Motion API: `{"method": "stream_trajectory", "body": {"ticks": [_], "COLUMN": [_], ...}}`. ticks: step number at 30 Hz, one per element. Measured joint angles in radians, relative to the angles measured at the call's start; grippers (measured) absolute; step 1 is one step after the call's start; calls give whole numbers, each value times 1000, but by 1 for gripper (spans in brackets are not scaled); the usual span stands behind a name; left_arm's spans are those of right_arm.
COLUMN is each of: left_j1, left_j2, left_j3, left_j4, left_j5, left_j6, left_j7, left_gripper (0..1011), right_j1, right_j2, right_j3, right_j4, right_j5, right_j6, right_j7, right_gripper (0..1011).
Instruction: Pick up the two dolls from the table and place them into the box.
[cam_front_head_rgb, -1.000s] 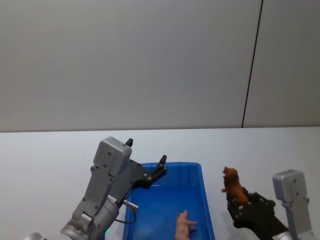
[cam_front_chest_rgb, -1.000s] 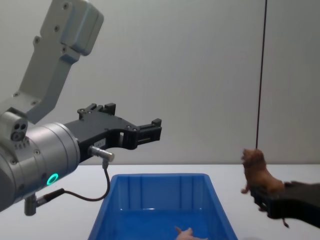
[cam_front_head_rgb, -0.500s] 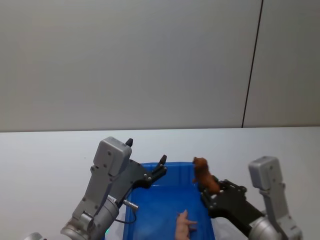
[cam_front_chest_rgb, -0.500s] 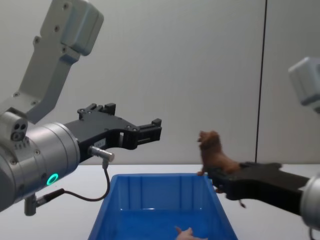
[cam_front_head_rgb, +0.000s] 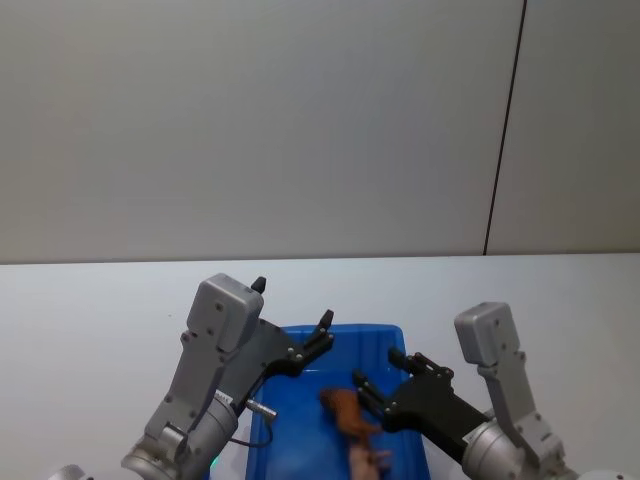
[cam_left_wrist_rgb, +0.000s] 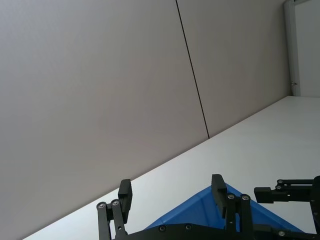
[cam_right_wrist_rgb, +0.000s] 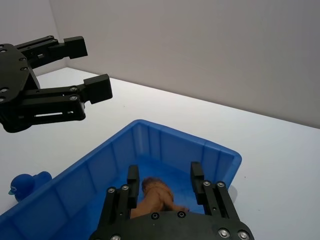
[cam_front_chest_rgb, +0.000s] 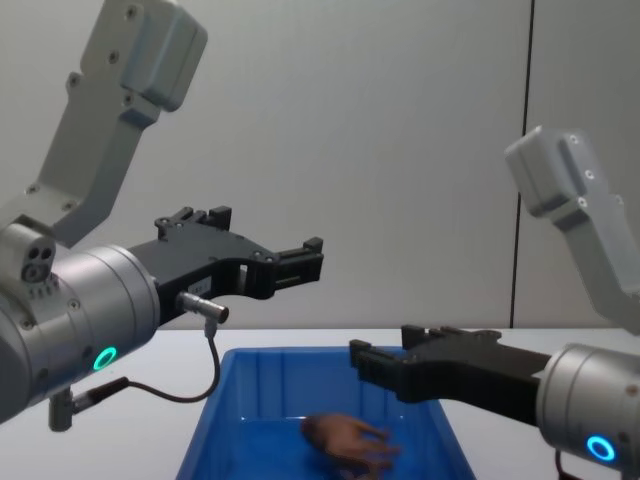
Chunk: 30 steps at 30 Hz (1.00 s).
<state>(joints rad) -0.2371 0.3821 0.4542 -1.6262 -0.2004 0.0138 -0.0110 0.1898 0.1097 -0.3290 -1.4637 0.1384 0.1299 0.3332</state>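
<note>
Two black fingers of the left gripper (cam_front_head_rgb: 292, 305) are standing apart, holding nothing. Below and just ahead of them, the large bright blue plastic box (cam_front_head_rgb: 345, 329), ribbed inside, is sitting on the white desk (cam_front_head_rgb: 90, 300). Under the right gripper (cam_right_wrist_rgb: 164, 172), its fingers also spread and touching nothing, the shaggy reddish-brown toy animal doll (cam_right_wrist_rgb: 152, 197) is lying inside the box, near the pale pink doll (cam_front_head_rgb: 368, 462). Both are probably light, stiff and slightly slippery, and the torso is likely offering the best hold.

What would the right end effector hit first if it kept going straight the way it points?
Probably the blue bin's far wall: the open right end effector points across the bin, passing over the reddish-brown doll below its line. The left end effector sits higher and aside, though depth is unclear.
</note>
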Motion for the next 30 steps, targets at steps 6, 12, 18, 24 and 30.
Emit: {"method": "stream_trajectory", "body": {"ticks": [6, 12, 18, 24, 30], "left_j1": [0, 0, 0, 0, 0], "left_j2": [0, 0, 0, 0, 0], "left_j3": [0, 0, 0, 0, 0], "left_j4": [0, 0, 0, 0, 0], "left_j5": [0, 0, 0, 0, 0], "left_j6": [0, 0, 0, 0, 0], "left_j7": [0, 0, 0, 0, 0], "left_gripper": [1002, 1001, 1001, 1002, 1001], "right_j1": [11, 6, -18, -52, -95], "right_j2": [-8, -6, 6, 25, 49], "right_j3": [-4, -4, 1, 10, 26], "right_j4": [12, 1, -34, -78, -123], "right_j5": [-1, -2, -1, 11, 29], "right_j6": [4, -2, -12, -21, -29], "right_j7": [1, -22, -69, -136, -206], "right_gripper": [741, 900, 1001, 1001, 1001]}}
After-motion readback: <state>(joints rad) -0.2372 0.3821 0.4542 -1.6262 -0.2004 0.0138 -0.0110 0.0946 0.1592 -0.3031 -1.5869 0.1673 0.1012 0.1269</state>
